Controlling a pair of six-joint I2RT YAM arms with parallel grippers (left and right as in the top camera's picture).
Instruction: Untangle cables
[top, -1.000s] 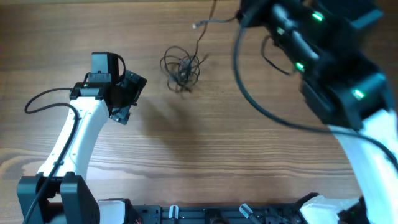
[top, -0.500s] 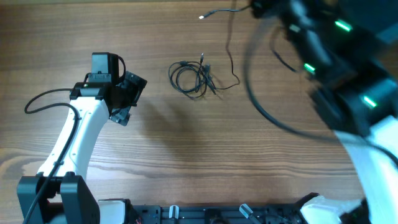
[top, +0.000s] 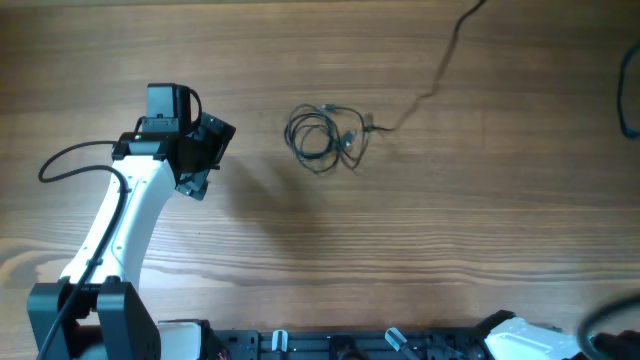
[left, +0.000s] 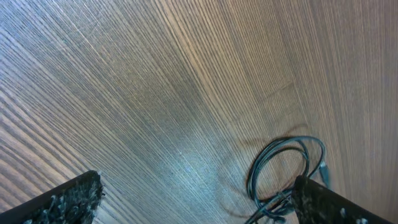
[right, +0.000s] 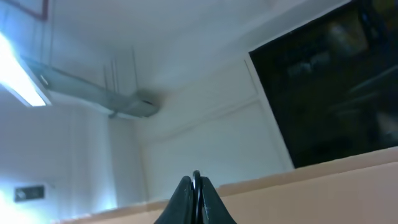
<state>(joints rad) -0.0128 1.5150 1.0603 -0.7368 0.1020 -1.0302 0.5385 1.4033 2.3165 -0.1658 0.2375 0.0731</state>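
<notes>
The cables (top: 325, 135) lie as a small bunch of thin black loops on the wooden table, right of my left gripper (top: 205, 155). One thin strand (top: 430, 85) runs from the bunch up to the top right edge. In the left wrist view the loops (left: 283, 171) lie by the right finger, and the left gripper (left: 199, 208) is open and empty. My right gripper (right: 196, 186) is shut on a thin black wire and points up at a wall and ceiling. It is out of the overhead view.
The wooden table (top: 300, 250) fills the overhead view. The left arm (top: 120, 220) stands at the left. A dark part of the right arm (top: 630, 100) shows at the right edge. The robot base rail (top: 340, 345) runs along the front edge.
The right arm has swung up and right, out of the overhead view, pulling one strand with it. The bunch has slid right and spread into flatter loops. The left arm has not moved.
</notes>
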